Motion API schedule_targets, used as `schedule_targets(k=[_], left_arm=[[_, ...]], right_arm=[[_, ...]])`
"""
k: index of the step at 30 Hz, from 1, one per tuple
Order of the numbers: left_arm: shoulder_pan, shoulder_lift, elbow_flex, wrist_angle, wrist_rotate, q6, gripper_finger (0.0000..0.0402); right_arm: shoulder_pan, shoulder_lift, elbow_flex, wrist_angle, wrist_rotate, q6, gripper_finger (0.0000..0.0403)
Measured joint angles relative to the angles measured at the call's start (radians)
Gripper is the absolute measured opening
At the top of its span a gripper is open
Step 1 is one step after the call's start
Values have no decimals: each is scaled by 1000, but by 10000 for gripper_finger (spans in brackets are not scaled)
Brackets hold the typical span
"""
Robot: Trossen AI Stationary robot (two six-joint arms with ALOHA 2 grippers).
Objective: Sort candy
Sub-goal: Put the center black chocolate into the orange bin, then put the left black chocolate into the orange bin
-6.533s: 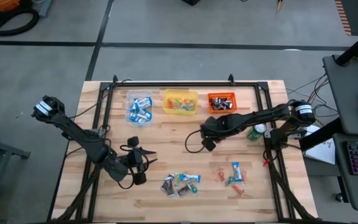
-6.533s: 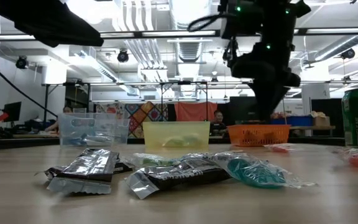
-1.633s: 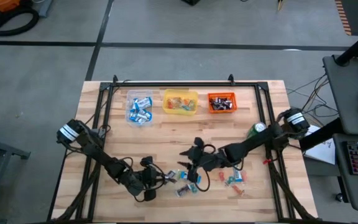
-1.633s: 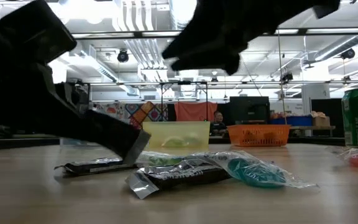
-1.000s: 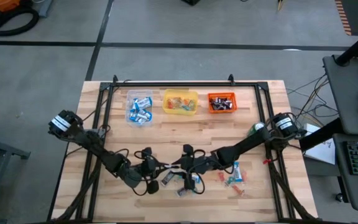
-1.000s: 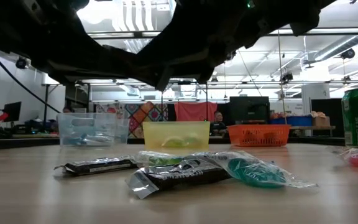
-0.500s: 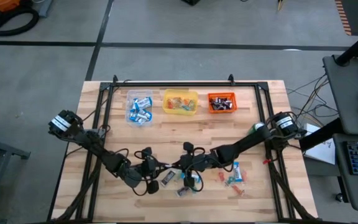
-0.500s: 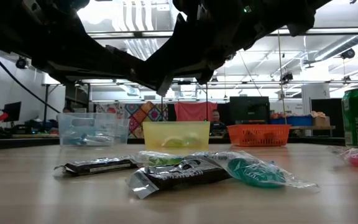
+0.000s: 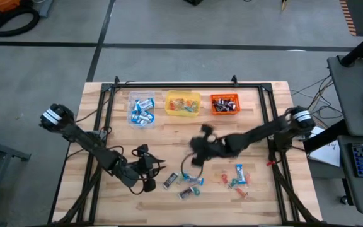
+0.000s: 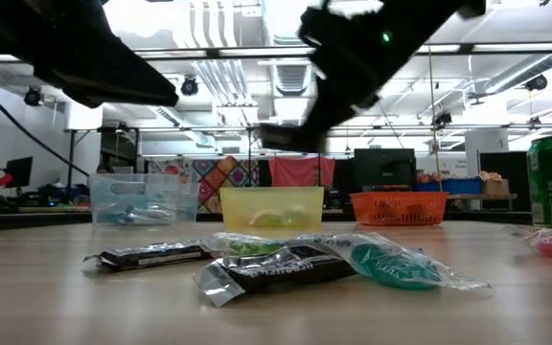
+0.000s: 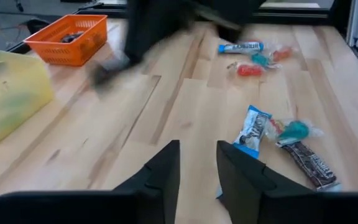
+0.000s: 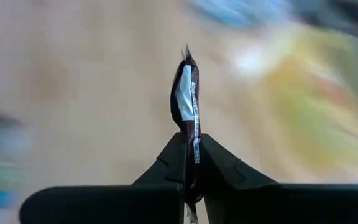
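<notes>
**Right gripper clamps a brown candy over mid-table**

Look along the top of the high view and you have three square tubs in a row: the clear tub [image 9: 142,108] at left, holding blue-and-white wrapped pieces; the yellow tub [image 9: 183,103] in the middle, with small mixed-colour sweets inside; the orange tub [image 9: 224,104] at right, a mesh-sided basket with dark wrappers in it.

Your right gripper [image 9: 197,150] sits near the centre of the frame, below the yellow tub. In its wrist view the fingers are pressed tight on a dark brown candy [image 12: 189,118], a flat foil bar standing on edge with a white printed strip.

Your left gripper [image 9: 151,168] is lower left of centre, its fingers [image 11: 166,168] parted by a narrow gap with nothing between them.

The loose candy [image 9: 184,183] lies in the lower middle of the high view: crinkled foil packets, a blue-and-white one, a teal one. A second scatter [image 9: 234,178] sits to the lower right, well apart from the first.

The wooden table [image 9: 118,132] is pale planking with a dark metal frame along its edges. A broad bare band of wood runs between the tubs and the candy. A green can [image 9: 259,133] stands near the right edge.
</notes>
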Motion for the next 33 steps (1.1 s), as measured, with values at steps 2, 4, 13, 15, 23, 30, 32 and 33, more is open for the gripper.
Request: schedule_targets(k=[2,4,13,15,23,30,32,33], left_arm=[[0,-32,0,-39,5,-18,91],[0,-52,0,-63,5,-20,92],[0,-53,0,-66,0,-21,92],[0,-46,0,-68,0,-29,92],[0,-26,0,-68,-1,-70,92],[-1,-8,0,-66,124,-112,105],[-5,2,0,-63,158,-114,119],[-8,11,0,-62,166,-115,127]], right_arm=[[-45,-50,14,-210,121,79,14],[-111,-97,30,-407,188,201,13],[-512,-240,-42,-752,164,644,13],[-574,-241,-53,-732,152,620,13],[-665,-226,-59,-684,92,537,71],[-655,-231,-52,-671,73,518,131],[-635,-235,-43,-663,47,510,141],[-621,-238,-41,-654,36,507,145]])
